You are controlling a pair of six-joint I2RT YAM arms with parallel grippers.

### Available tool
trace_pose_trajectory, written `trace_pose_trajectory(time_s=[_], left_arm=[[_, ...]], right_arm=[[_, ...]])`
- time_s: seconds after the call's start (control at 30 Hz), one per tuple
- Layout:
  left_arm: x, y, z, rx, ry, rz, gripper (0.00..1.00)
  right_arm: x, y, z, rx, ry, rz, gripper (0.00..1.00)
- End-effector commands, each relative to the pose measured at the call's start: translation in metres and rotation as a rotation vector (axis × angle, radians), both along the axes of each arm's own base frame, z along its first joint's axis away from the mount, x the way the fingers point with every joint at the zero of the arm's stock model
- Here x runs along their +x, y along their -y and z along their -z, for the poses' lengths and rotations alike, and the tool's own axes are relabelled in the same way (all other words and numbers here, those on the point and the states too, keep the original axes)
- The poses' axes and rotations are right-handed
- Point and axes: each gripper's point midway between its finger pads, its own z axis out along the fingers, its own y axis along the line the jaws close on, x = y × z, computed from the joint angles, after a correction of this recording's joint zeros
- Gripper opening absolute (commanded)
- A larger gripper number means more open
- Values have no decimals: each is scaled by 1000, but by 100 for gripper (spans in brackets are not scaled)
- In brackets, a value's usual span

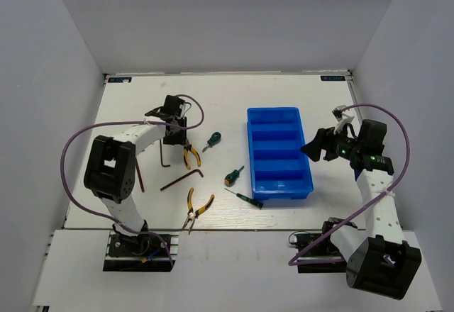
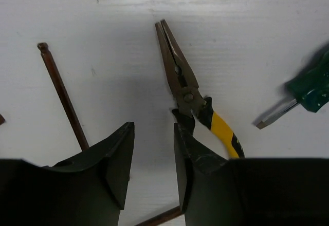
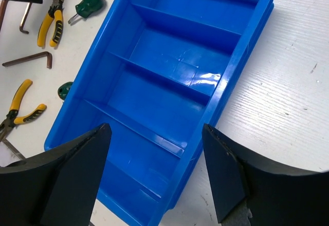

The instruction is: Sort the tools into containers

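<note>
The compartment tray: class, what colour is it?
The tray is bright blue all over, shown best in the right wrist view.

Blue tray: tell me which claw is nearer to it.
Right. The right claw hovers just off the blue tray's right edge; the left claw is down by the yellow-handled pliers, well off to the tray's left.

Lab test cell: white table [image 1: 234, 92], plain white walls [image 1: 213, 21].

Bright, even light with soft shadows, white glare inside the blue tray [image 3: 208, 77], focus mostly sharp
</note>
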Motion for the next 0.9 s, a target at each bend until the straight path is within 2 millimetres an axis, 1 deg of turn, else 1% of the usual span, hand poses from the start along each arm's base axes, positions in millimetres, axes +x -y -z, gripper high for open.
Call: trace_pose_trajectory(time_s=[0.0, 0.03, 0.07, 0.13, 0.17, 0.2, 0.23, 0.33, 0.37, 0.4, 0.5, 0.6, 0.73, 0.77, 0.8, 0.87], left_arm=[[-18, 2, -4, 18, -20, 0, 47], [-18, 9, -5, 2, -15, 17, 47], [-23, 15, -1, -12, -31, 36, 47], [-25, 21, -1, -29, -38, 64, 48], [-28, 27, 3, -33, -51, 80, 48], [-31, 26, 5, -30, -60, 80, 48], [-32, 30, 6, -29, -60, 91, 48], [-39, 29, 14, -5, -95, 96, 48], [-38, 26, 14, 8, -91, 89, 48], [-39, 30, 14, 9, -91, 100, 48], [-44, 24, 21, 37, -121, 80, 48], [-49, 14, 24, 80, -133, 44, 43], [-50, 14, 27, 84, -141, 44, 41], [-51, 15, 31, 79, -156, 48, 40], [-51, 15, 31, 79, -156, 48, 40], [-55, 17, 40, 71, -189, 57, 40]], right_arm=[[2, -1, -18, -9, 58, -17, 77], [2, -1, -19, -11, 63, -19, 77], [2, 0, -19, -13, 62, -15, 77], [2, 1, -19, -14, 60, -11, 77], [2, 1, -18, -15, 60, -9, 77], [2, 0, -18, -17, 60, -12, 77], [3, 1, -19, -18, 60, -6, 77], [3, 2, -20, -23, 65, 1, 78], [3, 3, -20, -26, 67, 1, 78], [3, 3, -20, -26, 67, 5, 78], [3, 3, -20, -24, 68, 4, 78], [2, 3, -21, -26, 70, 8, 78], [2, 4, -22, -28, 76, 14, 78], [2, 4, -23, -26, 74, 14, 78], [2, 4, -22, -27, 75, 12, 78], [2, 5, -25, -27, 83, 16, 78]])
